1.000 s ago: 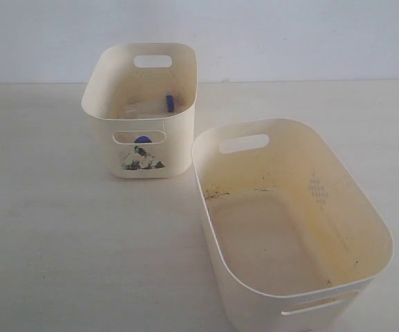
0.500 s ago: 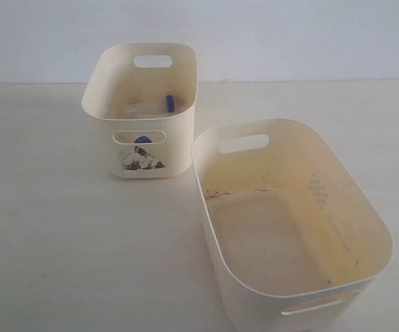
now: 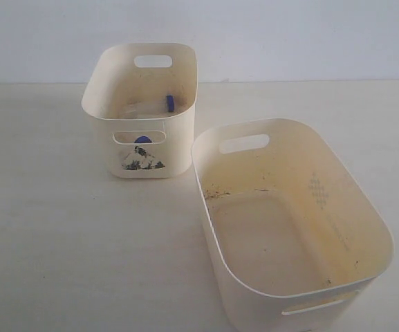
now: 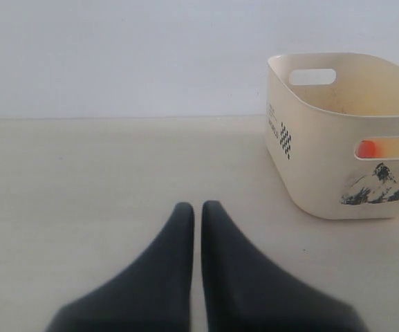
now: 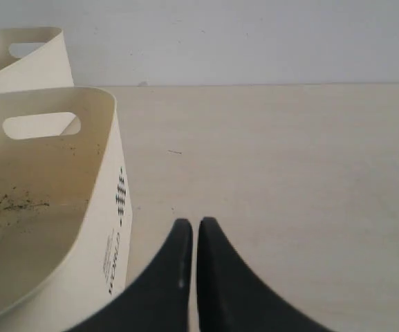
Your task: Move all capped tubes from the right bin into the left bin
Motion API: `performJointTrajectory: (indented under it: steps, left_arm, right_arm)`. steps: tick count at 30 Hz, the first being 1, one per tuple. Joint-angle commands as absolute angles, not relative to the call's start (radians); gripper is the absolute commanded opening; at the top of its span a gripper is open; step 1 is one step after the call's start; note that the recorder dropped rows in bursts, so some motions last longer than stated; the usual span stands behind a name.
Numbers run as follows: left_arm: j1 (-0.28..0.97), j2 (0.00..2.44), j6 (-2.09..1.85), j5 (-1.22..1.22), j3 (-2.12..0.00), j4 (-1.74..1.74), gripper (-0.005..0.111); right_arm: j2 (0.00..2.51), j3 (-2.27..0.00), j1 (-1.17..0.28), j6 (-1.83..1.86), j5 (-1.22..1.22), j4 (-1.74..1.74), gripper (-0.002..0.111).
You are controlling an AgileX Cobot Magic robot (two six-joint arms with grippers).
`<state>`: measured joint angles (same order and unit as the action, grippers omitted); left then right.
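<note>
Nothing in right bin [image 3: 351, 221] but dirt specks [image 3: 216, 194] on floor and wall; no tube in it.

Left bin [image 3: 175, 149] just beside it on the surface [image 3: 61, 242]. Inside:
- blue-capped tube [image 3: 151, 106] flat on the floor
- second blue cap [image 3: 142, 139] showing through the front handle slot [image 3: 139, 137]
- orange-red cap [image 4: 367, 148] behind the same slot, from the left wrist view
- fourth tube not made out; possibly low behind the wall

Tips of left pincer [image 4: 197, 206] together, nothing between, well above bare surface, apart from the left bin. Tips of right pincer [image 5: 189, 221] likewise together and empty, near the right bin's outer wall.

Likely reason for both sitting clear and holding nothing: transfer judged done, or nearly so, with only the fourth tube unconfirmed.
</note>
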<state>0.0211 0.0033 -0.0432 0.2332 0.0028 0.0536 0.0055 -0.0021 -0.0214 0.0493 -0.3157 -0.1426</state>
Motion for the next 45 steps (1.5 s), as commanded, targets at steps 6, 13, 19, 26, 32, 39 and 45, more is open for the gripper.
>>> performJointTrajectory:
  steps: [6,13,19,26,32,39,45]
  left_arm:
    - [0.020,0.000,-0.035,0.232,0.000,0.052,0.004]
    - [0.020,0.000,-0.035,0.232,0.000,0.052,0.004]
    - [0.020,0.000,-0.035,0.232,0.000,0.052,0.004]
    - [0.020,0.000,-0.035,0.232,0.000,0.052,0.004]
    - [0.020,0.000,-0.035,0.232,0.000,0.052,0.004]
    - [0.020,0.000,-0.035,0.232,0.000,0.052,0.004]
    - [0.020,0.000,-0.035,0.232,0.000,0.052,0.004]
  right_arm:
    - [0.000,0.000,-0.018,0.032,-0.328,-0.134,0.003]
    - [0.000,0.000,0.034,0.029,-0.333,-0.140,0.003]
    - [0.000,0.000,0.027,0.032,-0.333,-0.140,0.003]
    - [0.000,0.000,0.027,0.032,-0.333,-0.140,0.003]
    - [0.000,0.000,0.027,0.032,-0.333,-0.140,0.003]
    - [0.000,0.000,0.027,0.032,-0.333,-0.140,0.003]
    - [0.000,0.000,0.027,0.032,-0.333,-0.140,0.003]
